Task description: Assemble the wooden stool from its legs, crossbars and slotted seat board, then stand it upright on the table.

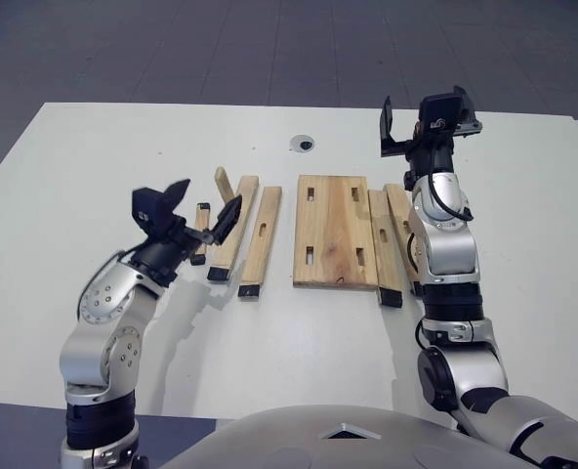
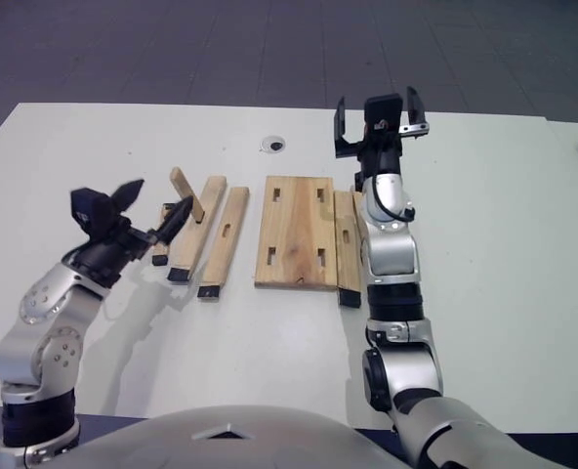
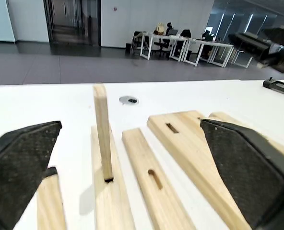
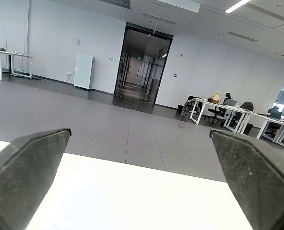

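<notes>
While the slotted seat board (image 1: pixel 334 231) is lying flat at frame centre on the white desk (image 1: pixel 123 156), the left jaws are hovering wide open and empty at left-centre. They are just beside a slotted leg (image 1: pixel 232 227) with a crossbar (image 1: pixel 224 183) standing in its slot. The right jaws are hanging spread open at upper right, gripping nothing, near two more legs (image 1: pixel 385 244) lying just beside the board.

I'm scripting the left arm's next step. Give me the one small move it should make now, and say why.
Probably ease the left gripper forward and down until its open jaws flank the short stick standing in the slot of a leg, ready to close. The gripper hovers open just short of that stick, holding nothing, and the stick is the nearest piece it faces.
</notes>
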You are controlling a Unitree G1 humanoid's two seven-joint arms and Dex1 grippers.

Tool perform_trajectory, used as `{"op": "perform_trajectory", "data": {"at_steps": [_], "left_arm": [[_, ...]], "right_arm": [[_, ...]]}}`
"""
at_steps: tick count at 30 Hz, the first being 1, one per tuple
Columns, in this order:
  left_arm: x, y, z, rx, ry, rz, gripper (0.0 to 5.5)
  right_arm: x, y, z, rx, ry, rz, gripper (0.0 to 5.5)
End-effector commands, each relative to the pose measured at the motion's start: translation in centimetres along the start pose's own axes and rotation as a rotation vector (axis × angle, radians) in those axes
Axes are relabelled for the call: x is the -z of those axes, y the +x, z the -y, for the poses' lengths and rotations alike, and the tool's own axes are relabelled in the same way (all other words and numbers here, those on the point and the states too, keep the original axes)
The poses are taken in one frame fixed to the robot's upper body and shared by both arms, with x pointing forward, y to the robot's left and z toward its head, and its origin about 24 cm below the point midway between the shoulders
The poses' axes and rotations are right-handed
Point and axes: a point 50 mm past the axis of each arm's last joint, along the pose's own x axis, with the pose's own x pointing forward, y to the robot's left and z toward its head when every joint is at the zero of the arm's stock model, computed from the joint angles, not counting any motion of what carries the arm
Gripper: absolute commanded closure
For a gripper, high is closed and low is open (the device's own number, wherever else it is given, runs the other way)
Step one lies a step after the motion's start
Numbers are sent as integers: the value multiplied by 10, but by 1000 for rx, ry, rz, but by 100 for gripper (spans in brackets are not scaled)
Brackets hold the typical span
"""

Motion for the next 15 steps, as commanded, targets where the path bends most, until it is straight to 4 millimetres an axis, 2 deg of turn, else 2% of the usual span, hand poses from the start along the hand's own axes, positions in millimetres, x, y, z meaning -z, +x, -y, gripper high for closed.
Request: {"op": "perform_trajectory", "data": {"at_steps": [1, 3, 9, 15], "left_arm": [[28, -8, -5, -42, -6, -108, 33], [38, -9, -5, -57, -5, -141, 52], [55, -11, 2, -69, 4, -195, 160], [65, -10, 9, -59, 8, -228, 265]], "right_arm": [[3, -3, 0, -2, -2, -15, 10], [3, -3, 0, -5, -2, -17, 10], [4, -4, -1, -14, -3, -21, 10], [5, -6, -1, -14, 0, -29, 10]]}}
